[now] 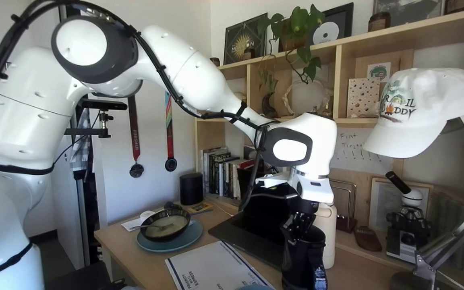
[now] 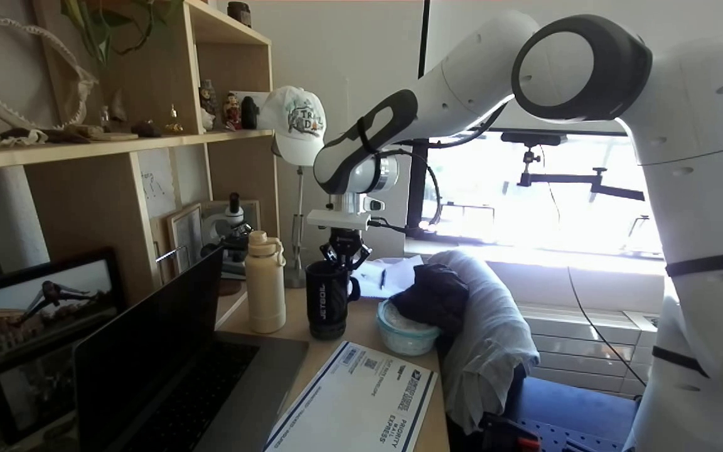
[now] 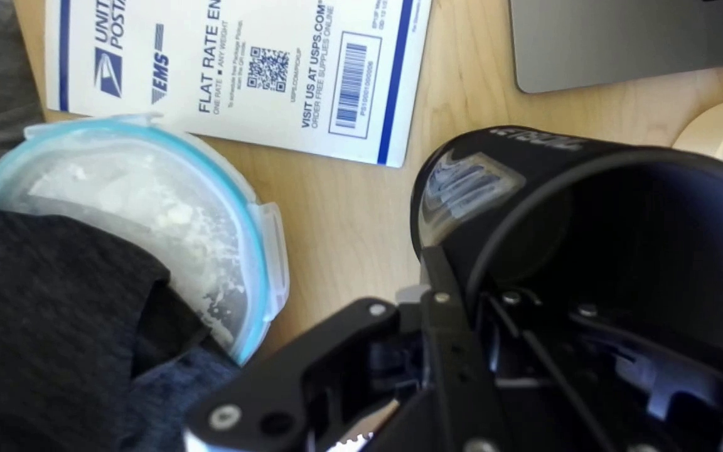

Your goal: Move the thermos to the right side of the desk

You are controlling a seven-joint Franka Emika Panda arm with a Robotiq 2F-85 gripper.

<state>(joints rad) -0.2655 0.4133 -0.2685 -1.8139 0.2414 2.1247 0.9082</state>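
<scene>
The thermos is a black cylindrical flask with an open mouth and a side handle. It stands upright in both exterior views (image 1: 302,264) (image 2: 327,301); in the wrist view (image 3: 587,176) I look into its mouth. My gripper (image 2: 344,260) points down at its rim on the handle side. In the wrist view the gripper (image 3: 474,282) has one finger outside the wall and one inside, close together, pinching the wall. The base touches the light wooden desk (image 2: 311,359). The desk also shows in the wrist view (image 3: 342,232).
A cream bottle (image 2: 266,289) stands close beside the thermos. An open laptop (image 2: 236,376) and a mail envelope (image 2: 361,402) lie nearby. A round lidded container (image 3: 148,213) with dark cloth (image 3: 54,301) sits at the edge. A lamp (image 1: 449,229) and microscope (image 1: 407,229) stand behind.
</scene>
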